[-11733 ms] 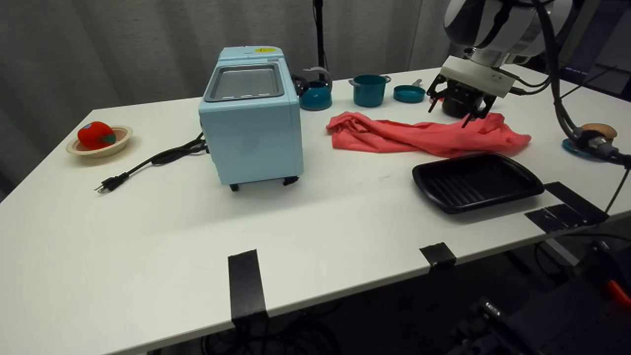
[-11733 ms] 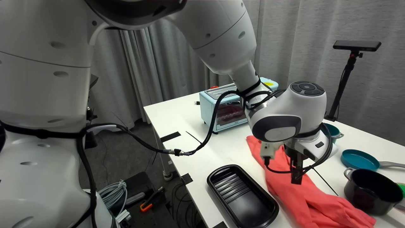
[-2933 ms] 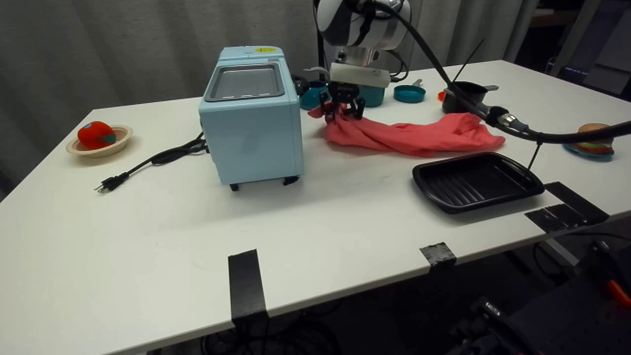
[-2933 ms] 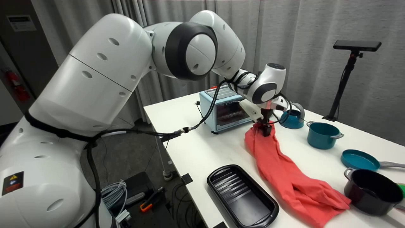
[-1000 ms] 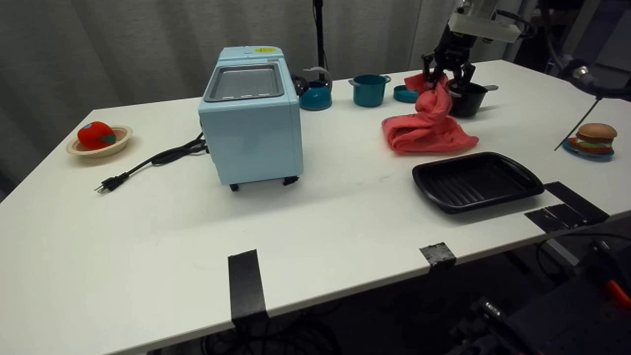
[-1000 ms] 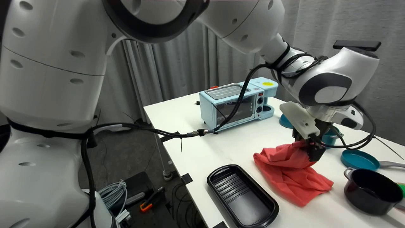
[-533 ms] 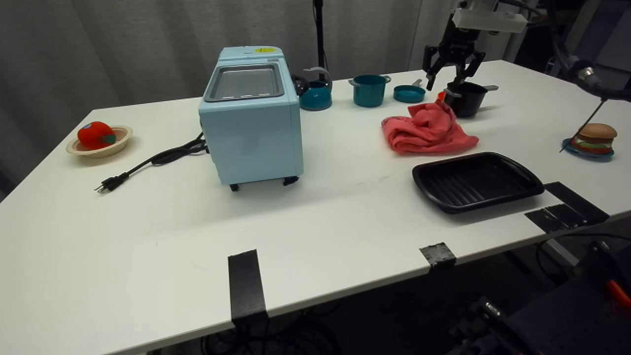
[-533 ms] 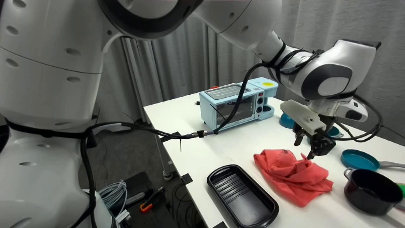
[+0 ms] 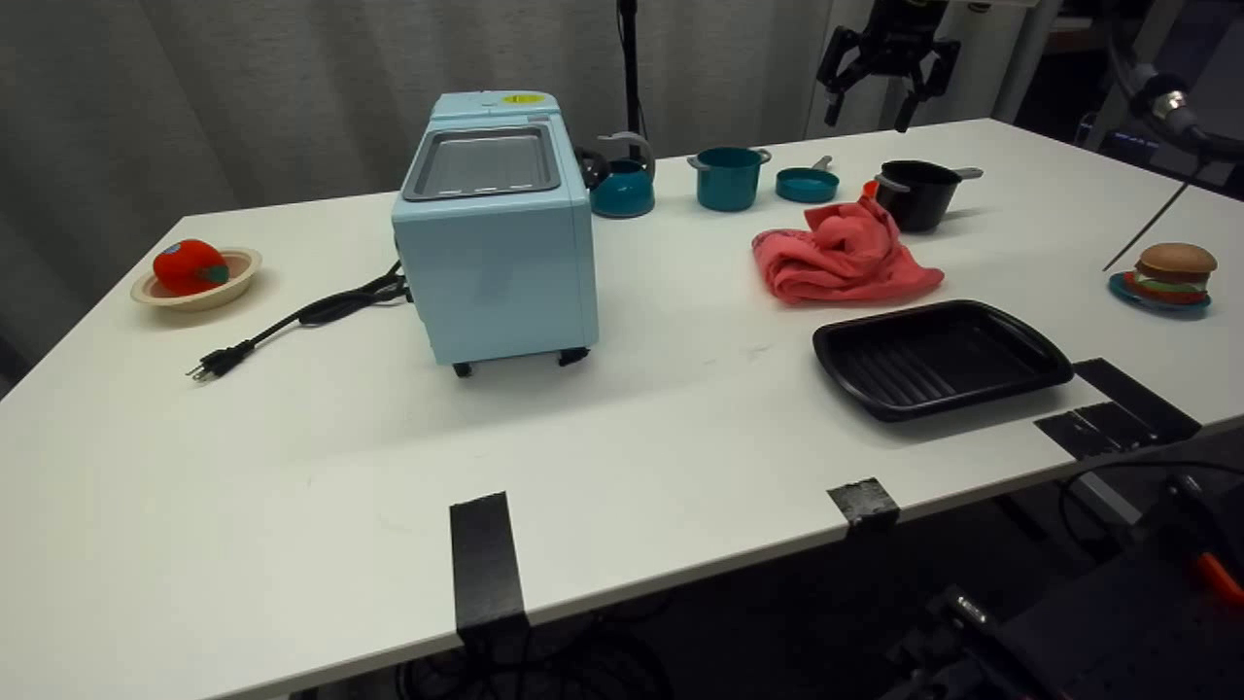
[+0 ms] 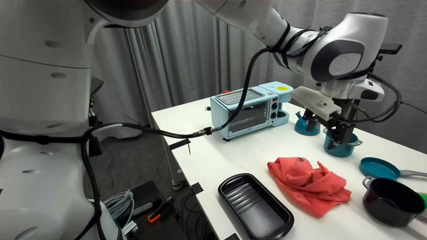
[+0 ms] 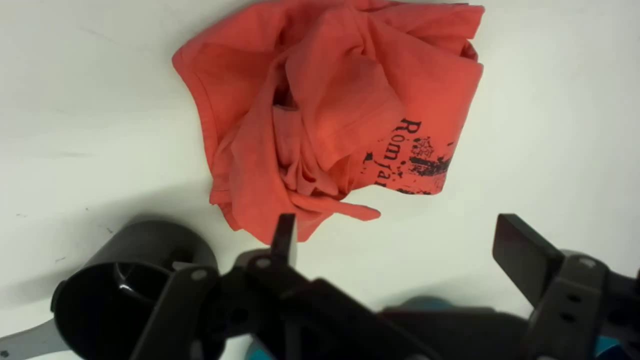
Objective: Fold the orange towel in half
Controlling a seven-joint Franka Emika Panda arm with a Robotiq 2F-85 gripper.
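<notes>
The tabletop (image 9: 292,506) and your arm (image 10: 40,110) run out of frame in both exterior views. Your orange towel (image 11: 350,100) lies bunched on the tabletop, near the black pot (image 10: 383,210). In an exterior view the teal pot (image 10: 343,152) is partly hidden by your fingers (image 11: 527,260), spread and apart from the towel, whose lettering (image 11: 395,150) breaks off at an edge.

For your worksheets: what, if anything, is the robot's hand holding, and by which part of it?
Nothing. The hand is open in mid-air, clear of the towel, which lies crumpled on the table.
</notes>
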